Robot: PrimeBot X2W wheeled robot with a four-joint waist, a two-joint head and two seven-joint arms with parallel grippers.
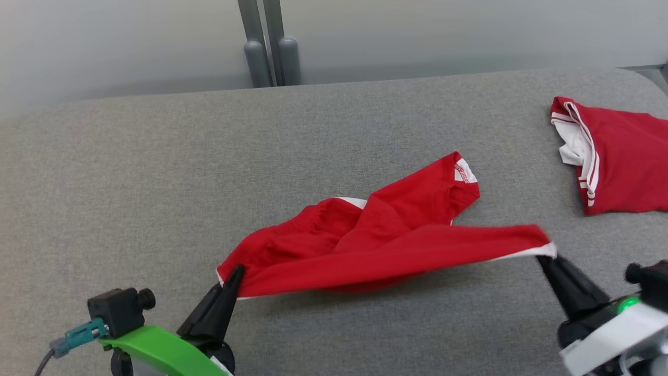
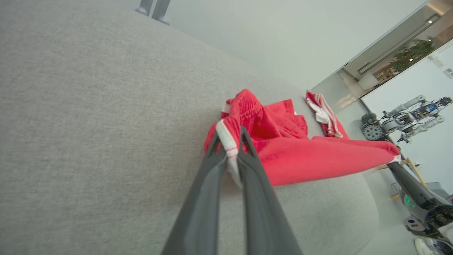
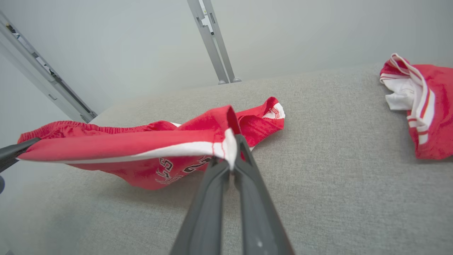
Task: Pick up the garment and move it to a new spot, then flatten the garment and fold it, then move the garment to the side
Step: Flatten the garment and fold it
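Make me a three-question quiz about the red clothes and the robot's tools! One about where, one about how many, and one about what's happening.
1. Where on the grey table does the second red garment lie?
A. far right
B. near left corner
C. dead centre

2. How many red garments are on the table?
A. one
B. two
C. four

3. What are the left tool and the right tool doing?
A. both open above the cloth
B. both shut on the stretched garment
C. both resting away from it

Answers:
1 A: in the head view it sits by the table's right edge.
2 B: one is stretched across the middle and one lies at the right.
3 B: each wrist view shows its tool pinching the white-trimmed hem.
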